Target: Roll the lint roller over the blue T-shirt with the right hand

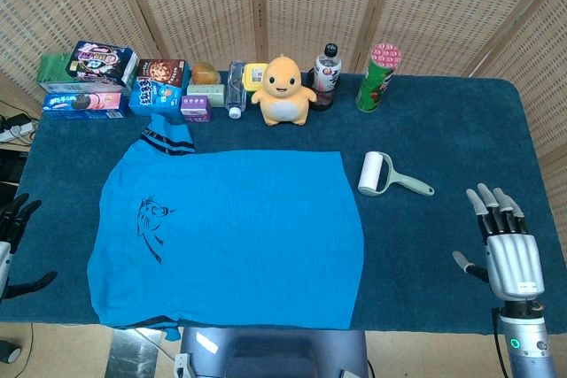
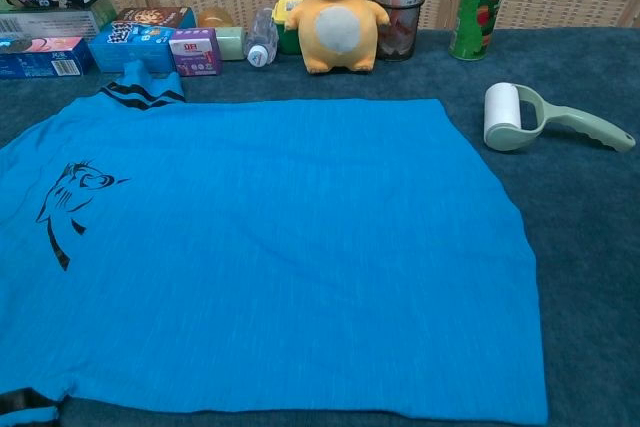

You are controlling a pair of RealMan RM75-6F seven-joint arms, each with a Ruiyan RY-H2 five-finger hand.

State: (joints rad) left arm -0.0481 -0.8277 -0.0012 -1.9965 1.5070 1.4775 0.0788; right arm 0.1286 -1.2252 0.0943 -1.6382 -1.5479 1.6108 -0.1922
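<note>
A blue T-shirt [image 1: 235,232] [image 2: 260,247] lies spread flat on the dark blue table, with a black print near its left sleeve. Just right of the shirt's upper edge lies the lint roller [image 1: 386,176] [image 2: 530,119], with a white roll and a pale green handle pointing right. My right hand [image 1: 507,250] hovers open above the table near the table's front right edge, well below and to the right of the roller, holding nothing. At the far left edge my left hand [image 1: 12,229] shows only in part, fingers spread and empty. The chest view shows neither hand.
Along the back edge stand snack boxes [image 1: 89,77], a small plastic bottle [image 1: 235,90], a yellow plush toy [image 1: 283,90] [image 2: 338,9], a dark drink bottle [image 1: 326,75] and a green chip can [image 1: 377,77] [image 2: 480,2]. Wicker screens stand behind the table.
</note>
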